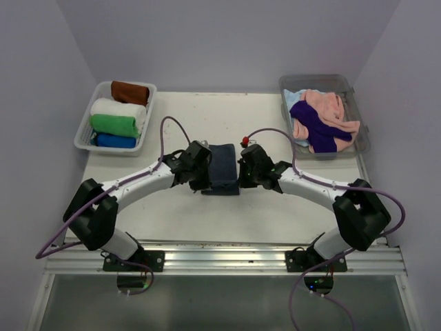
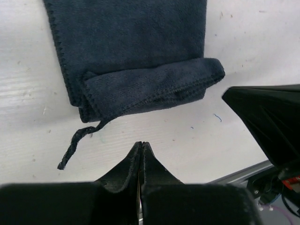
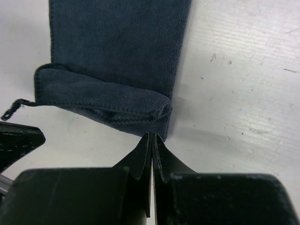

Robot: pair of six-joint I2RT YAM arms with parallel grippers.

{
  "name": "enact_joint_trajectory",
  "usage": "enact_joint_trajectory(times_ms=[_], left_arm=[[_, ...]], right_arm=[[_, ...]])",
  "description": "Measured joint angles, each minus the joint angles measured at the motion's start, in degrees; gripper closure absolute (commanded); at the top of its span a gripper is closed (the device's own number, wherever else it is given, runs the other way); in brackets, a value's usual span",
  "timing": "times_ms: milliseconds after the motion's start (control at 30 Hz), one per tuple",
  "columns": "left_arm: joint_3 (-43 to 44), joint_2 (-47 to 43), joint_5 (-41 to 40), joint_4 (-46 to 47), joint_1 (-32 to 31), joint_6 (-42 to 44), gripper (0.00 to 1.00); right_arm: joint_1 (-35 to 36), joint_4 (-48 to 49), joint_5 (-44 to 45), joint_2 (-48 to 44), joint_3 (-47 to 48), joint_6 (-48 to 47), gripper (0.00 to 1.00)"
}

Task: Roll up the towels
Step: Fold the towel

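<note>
At the middle of the white tabletop, a dark blue towel is laid flat as a long strip, with its near end turned over once into a short, loose fold. It is flanked by both arms. The left tool is held just short of the fold, its fingers pressed together with nothing between them, and bare tabletop is seen between tips and cloth. The right tool is likewise closed, its tips held clear of the cloth near the fold's right corner. A loose thread is trailed from the fold's left corner across the tabletop, near the left tool. Each tool's black body is seen at the edge of the other's wrist view, so the fold is crowded from both sides. At the far left corner, a white basket is filled with a brown roll, a white roll, a green roll and a blue roll, laid side by side. At the far right corner, a clear plastic bin is heaped with unrolled cloth: a pink towel tangled with a purple towel, and pale blue cloth at the back. Both containers are well apart from the dark blue towel. A purple cable is arched above the tabletop behind each wrist.
</note>
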Motion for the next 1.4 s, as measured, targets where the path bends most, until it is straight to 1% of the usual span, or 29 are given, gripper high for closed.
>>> enact_joint_trajectory(times_ms=[100,333,567,667,700,733,900,1033,1167,1233,1400], left_arm=[[-0.2,0.8,2.2,1.4,-0.2,2.0,1.0],[0.7,6.5,2.1,1.5,0.2,4.3,1.0],[3.1,7.1,2.1,1.1,1.7,5.0,1.0],[4.0,7.1,2.6,1.6,1.8,5.5,0.93],[4.1,7.1,2.9,1.7,1.8,5.8,0.86],[4.1,7.1,3.2,1.7,1.8,6.1,0.83],[4.4,8.7,4.0,1.8,1.8,6.3,0.73],[4.5,9.1,4.3,1.7,1.9,6.3,0.65],[5.2,9.4,5.2,1.8,2.5,6.4,0.64],[5.5,10.1,5.2,2.2,3.1,6.3,0.66],[4.2,11.0,5.8,4.5,7.5,6.3,0.68]], right_arm=[[0.0,0.0,-1.1,2.6,0.0,-0.2,1.0],[0.0,0.0,-1.6,8.0,2.4,-0.9,1.0],[0.0,0.8,-1.6,11.1,6.0,-2.1,1.0],[0.0,1.0,-1.6,12.1,7.1,-2.3,1.0],[0.0,1.0,-1.6,12.5,7.4,-2.4,1.0],[0.0,1.0,-1.6,13.0,7.7,-2.4,1.0],[0.0,1.9,-2.1,16.5,9.6,-2.4,1.0],[0.0,1.9,-2.6,17.1,9.7,-2.4,1.0],[-0.8,2.3,-4.3,16.9,9.7,-2.0,1.0],[-1.7,2.8,-5.7,16.2,9.3,-1.4,1.0],[-3.0,3.6,-7.7,13.0,8.1,-0.5,1.0]])
